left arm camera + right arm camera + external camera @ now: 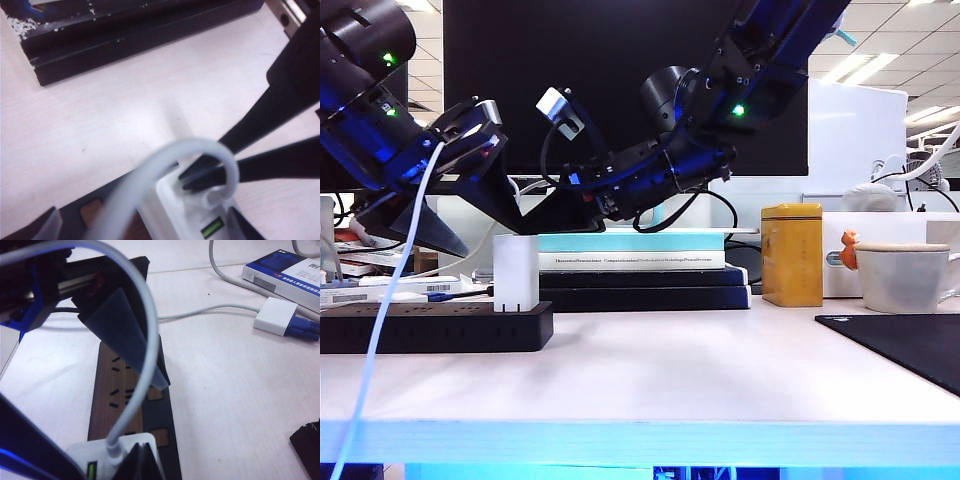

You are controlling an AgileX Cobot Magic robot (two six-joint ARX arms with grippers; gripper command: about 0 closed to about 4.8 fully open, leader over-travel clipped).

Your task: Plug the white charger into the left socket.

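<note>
Exterior view: white charger (516, 272) seated in power strip (435, 327); left pincer (450, 220) spread, right pincer (555, 212) pressed together.

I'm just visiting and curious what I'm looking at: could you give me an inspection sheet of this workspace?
Surface: pale tabletop, no spills seen.
Job's things: small white charger block stands upright on one end of the long black power strip.
Clutter: stacked books, yellow tin, white mug, black mat.
Grippers: right gripper has fingers shut, tips at the charger's top; left gripper open, fingers either side of it.
Cables: thin white cable loops up from the charger; a grey lead runs to a white adapter.
Surroundings: dark monitor behind.
</note>
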